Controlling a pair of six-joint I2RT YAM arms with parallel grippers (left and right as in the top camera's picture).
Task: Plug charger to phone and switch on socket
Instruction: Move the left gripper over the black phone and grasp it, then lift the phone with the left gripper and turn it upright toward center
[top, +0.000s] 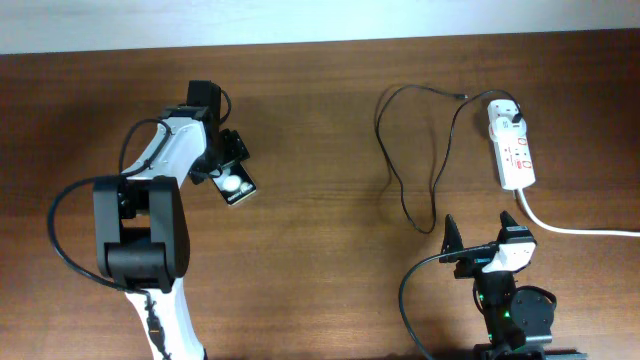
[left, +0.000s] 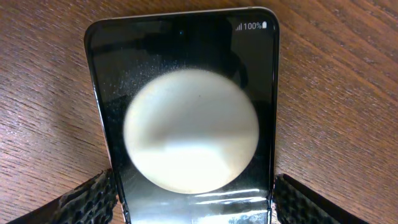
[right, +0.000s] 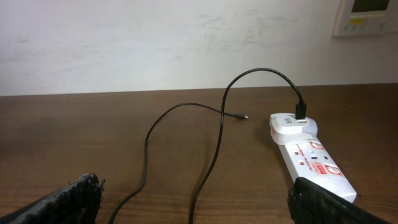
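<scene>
The brown wooden table fills the overhead view. The left arm reaches from the near edge toward 12 o'clock, its wrist bent toward 3 o'clock. The left gripper grips the phone, left of centre. Only the left wrist view shows its fingers pressed on the phone's two long edges and "100%" on the screen. The socket lies at 2 o'clock. The charger loops beside it, white adapter seated in the strip. The right wrist view shows the plug tip lying loose on the wood. The right gripper sits at 5 o'clock, fingers spread wide.
</scene>
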